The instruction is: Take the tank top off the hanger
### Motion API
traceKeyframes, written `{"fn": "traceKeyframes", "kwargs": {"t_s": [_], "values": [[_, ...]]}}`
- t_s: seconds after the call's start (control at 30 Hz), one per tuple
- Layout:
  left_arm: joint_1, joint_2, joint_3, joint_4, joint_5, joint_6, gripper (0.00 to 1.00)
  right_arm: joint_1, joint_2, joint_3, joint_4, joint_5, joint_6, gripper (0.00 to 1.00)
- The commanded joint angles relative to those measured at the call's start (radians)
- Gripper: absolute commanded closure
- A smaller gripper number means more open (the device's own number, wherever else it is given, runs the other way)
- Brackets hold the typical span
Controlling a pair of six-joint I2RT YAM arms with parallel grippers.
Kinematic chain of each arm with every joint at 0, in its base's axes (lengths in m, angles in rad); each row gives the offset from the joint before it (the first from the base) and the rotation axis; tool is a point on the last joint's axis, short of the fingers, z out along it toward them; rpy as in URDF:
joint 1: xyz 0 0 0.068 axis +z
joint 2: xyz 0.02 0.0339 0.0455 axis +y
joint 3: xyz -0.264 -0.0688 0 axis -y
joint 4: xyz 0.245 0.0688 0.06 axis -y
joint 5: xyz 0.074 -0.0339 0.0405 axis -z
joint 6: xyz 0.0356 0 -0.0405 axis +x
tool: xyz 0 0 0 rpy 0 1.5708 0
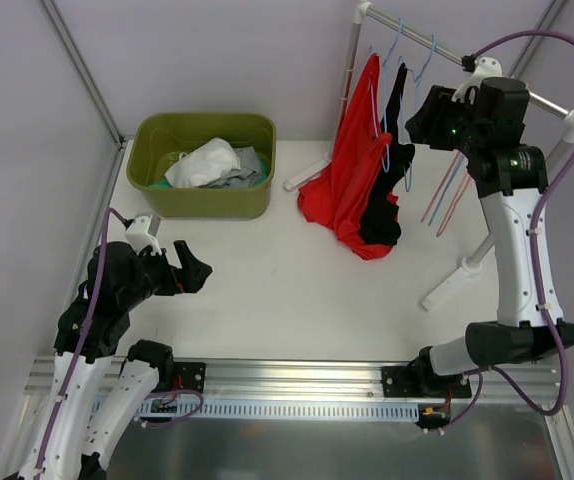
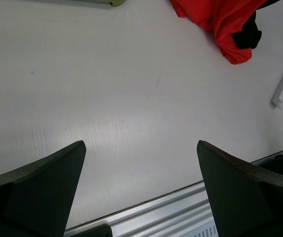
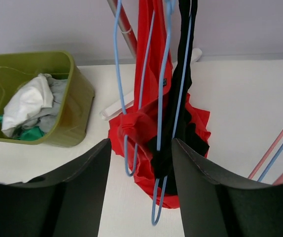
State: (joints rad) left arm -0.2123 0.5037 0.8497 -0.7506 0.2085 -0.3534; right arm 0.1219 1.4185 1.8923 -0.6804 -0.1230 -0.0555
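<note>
Upright, right arm (image 1: 512, 240) faces hanging tank top (image 1: 395, 120).

Pale grey walls (image 1: 217, 60), braced by slanting metal struts (image 1: 82, 65), enclose an evenly lit white counter (image 1: 267, 300) with an aluminium rail (image 1: 297, 375) along its near edge.

The red tank top (image 1: 332, 195) and black tank top (image 1: 380, 225) are soft matt cloth, the thin blue hanger (image 3: 164, 74) glossy plastic, the green bin (image 1: 202, 200) smooth plastic, the white bench (image 2: 107, 98) matt and faintly ribbed, its front rail (image 1: 297, 375) brushed metal.
</note>
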Motion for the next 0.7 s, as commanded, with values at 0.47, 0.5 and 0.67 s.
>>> {"fn": "traceKeyframes", "kwargs": {"t_s": [0.47, 0.5, 0.67], "values": [[-0.068, -0.002, -0.008, 0.036, 0.017, 0.008, 0.01, 0.021, 0.145, 0.048, 0.145, 0.117, -0.066, 0.89], [-0.07, -0.001, -0.009, 0.036, 0.019, 0.008, 0.01, 0.021, 0.142, 0.045, 0.153, 0.117, -0.063, 0.92], [-0.082, -0.007, -0.009, 0.036, 0.02, 0.008, 0.01, 0.022, 0.131, 0.033, 0.177, 0.114, -0.03, 1.0]]}}
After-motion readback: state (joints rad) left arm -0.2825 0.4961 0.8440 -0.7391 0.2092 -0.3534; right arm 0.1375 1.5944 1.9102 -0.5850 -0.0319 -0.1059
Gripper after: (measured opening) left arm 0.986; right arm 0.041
